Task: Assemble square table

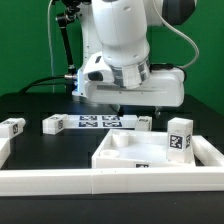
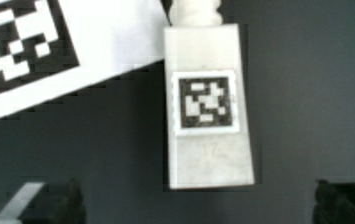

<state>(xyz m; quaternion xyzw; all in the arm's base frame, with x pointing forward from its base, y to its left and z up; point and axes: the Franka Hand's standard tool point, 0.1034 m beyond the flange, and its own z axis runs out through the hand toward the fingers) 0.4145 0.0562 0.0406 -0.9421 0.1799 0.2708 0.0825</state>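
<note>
The square table's white slab [image 1: 128, 152] with its raised rim lies at the front of the exterior view's right. One white leg [image 1: 180, 138] stands upright at its right side, tag facing the camera. Three more legs lie on the black table: one [image 1: 12, 128] at the far left, one [image 1: 53, 123] beside the marker board, and one [image 1: 140, 122] under the hand. My gripper [image 1: 133, 108] hangs just above that last leg. In the wrist view this tagged leg [image 2: 209, 105] lies lengthwise, centred between my fingers. My gripper [image 2: 192, 203] is open and holds nothing.
The marker board [image 1: 95, 121] [image 2: 41, 50] lies right beside the leg under my hand. A long white border rail [image 1: 100, 181] runs along the front edge and turns up the exterior view's left side. Cables hang behind the arm.
</note>
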